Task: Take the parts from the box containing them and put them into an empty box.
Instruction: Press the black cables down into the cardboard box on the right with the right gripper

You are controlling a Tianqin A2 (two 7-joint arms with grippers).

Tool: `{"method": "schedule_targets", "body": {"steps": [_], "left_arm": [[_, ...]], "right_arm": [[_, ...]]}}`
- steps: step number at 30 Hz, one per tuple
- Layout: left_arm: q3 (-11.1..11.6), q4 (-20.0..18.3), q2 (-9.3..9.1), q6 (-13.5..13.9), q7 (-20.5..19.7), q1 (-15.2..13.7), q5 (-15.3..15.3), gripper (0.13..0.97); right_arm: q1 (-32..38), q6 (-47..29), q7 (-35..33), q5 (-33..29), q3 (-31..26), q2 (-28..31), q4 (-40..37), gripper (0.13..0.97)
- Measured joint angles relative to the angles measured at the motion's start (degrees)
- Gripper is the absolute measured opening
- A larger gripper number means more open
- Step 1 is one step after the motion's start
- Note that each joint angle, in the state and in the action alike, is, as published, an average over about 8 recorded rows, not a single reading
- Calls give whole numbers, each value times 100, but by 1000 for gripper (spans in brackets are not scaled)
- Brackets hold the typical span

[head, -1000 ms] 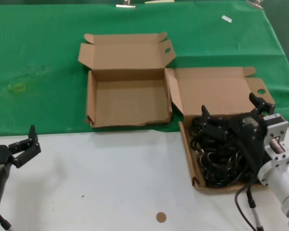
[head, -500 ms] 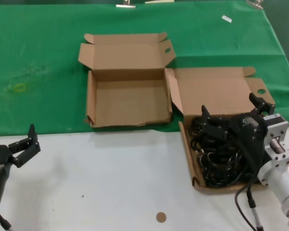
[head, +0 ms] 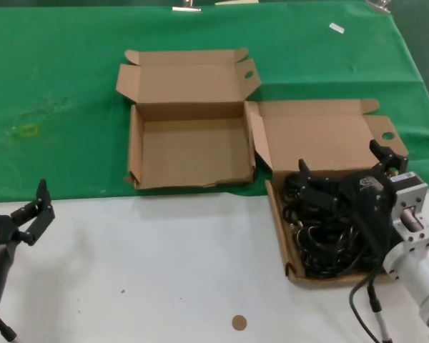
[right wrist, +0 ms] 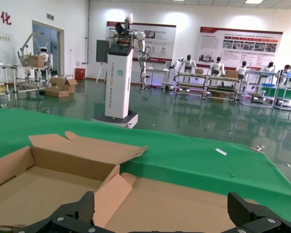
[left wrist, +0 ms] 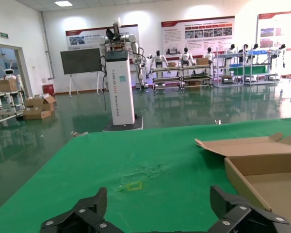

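Observation:
The box containing the parts [head: 314, 136] stands at the right with its lid folded back, and a heap of black parts [head: 322, 239] fills its tray. My right gripper [head: 341, 158] is open and hovers over that heap, holding nothing. In the right wrist view, the gripper [right wrist: 162, 211] faces the lid [right wrist: 184, 204]. The empty box [head: 189, 150] lies open on the green cloth to the left of the full one; it also shows in the right wrist view [right wrist: 39, 179] and the left wrist view [left wrist: 266, 165]. My left gripper [head: 36, 214] is open and empty at the table's left edge; it also shows in the left wrist view [left wrist: 157, 208].
A green cloth [head: 57, 86] covers the far half of the table and the near half is white [head: 164, 271]. A small brown disc [head: 238, 322] lies near the front edge. A yellow mark [head: 28, 129] and a white scrap [head: 336, 28] lie on the cloth.
My left gripper has shifted slightly left and turned a little. The right gripper and both boxes have stayed in place.

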State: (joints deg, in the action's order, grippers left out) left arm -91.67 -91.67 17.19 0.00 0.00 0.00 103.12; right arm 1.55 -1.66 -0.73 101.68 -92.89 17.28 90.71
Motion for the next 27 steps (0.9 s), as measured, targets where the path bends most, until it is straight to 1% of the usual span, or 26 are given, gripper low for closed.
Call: {"method": "schedule_targets", "body": {"steps": [5, 6, 11, 14, 18, 22, 26, 27], "left_arm": [[0, 0, 0, 0, 0, 0, 0, 718], [0, 0, 0, 0, 0, 0, 0, 718], [0, 0, 0, 0, 0, 0, 0, 581], [0, 0, 0, 0, 0, 0, 0, 498], [0, 0, 0, 0, 0, 0, 0, 498], [0, 0, 0, 0, 0, 0, 0, 403], [0, 0, 0, 0, 0, 0, 0, 308], [0, 0, 0, 0, 0, 0, 0, 308]], "right_arm": [[-63, 172, 16, 100, -183, 274, 87, 966], [-75, 230, 19, 152, -247, 370, 111, 966], [-93, 551, -14, 551, -646, 992, 232, 966], [-56, 714, -65, 854, -927, 1457, 303, 966], [55, 834, -125, 1244, -1339, 2143, 382, 966], [256, 821, -160, 1568, -1820, 2888, 437, 966], [551, 654, -134, 1741, -2315, 3612, 457, 966], [631, 580, -112, 1742, -2416, 3767, 454, 966]]}}
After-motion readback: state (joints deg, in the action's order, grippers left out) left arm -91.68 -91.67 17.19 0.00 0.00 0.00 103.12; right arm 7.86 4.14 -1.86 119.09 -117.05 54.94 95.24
